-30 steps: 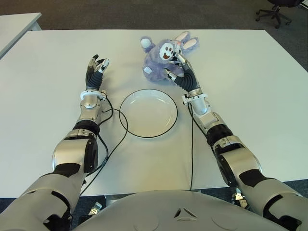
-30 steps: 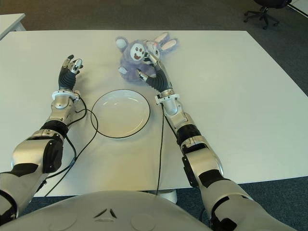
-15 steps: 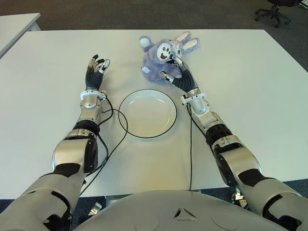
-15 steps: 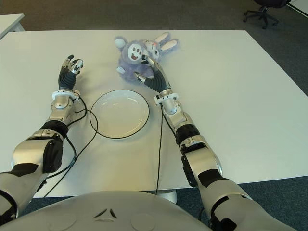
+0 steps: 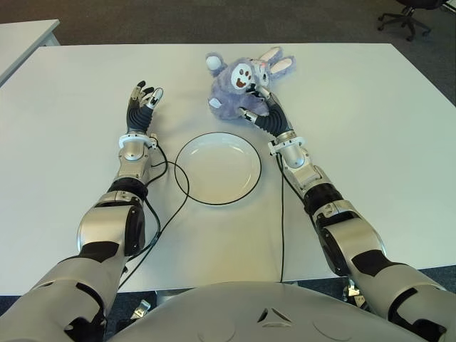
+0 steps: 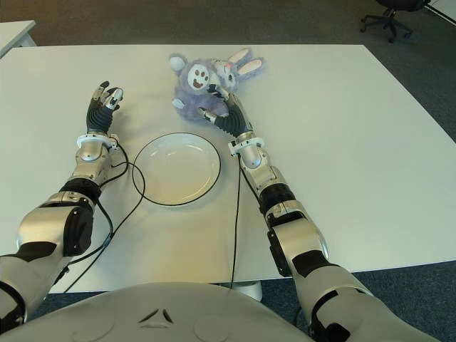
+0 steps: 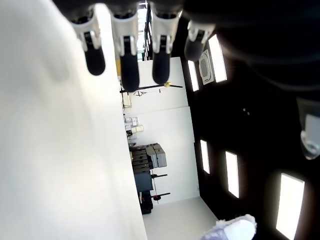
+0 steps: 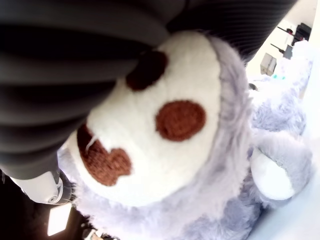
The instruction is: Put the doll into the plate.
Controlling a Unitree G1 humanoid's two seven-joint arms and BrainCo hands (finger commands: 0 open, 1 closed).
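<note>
A purple plush rabbit doll [image 5: 239, 82] with white paws and pink-lined ears lies on the white table [image 5: 370, 121], just beyond the plate. The round white plate [image 5: 217, 167] with a dark rim sits at the table's middle, with nothing in it. My right hand [image 5: 261, 105] reaches past the plate's far right edge, its fingers curled into the doll's near side. One white paw with brown pads [image 8: 165, 125] fills the right wrist view under the dark fingers. My left hand [image 5: 142, 100] shows left of the plate, its fingers [image 7: 125, 55] straight and holding nothing.
Black cables [image 5: 178, 192] loop on the table between my left arm and the plate, and one runs along my right arm. A second table's corner [image 5: 21, 35] stands at the far left. An office chair [image 5: 406, 14] stands on the carpet at the far right.
My right hand's fingers have stayed about as curled on the doll, and the doll has shifted and tipped slightly to the left. The left hand has not moved.
</note>
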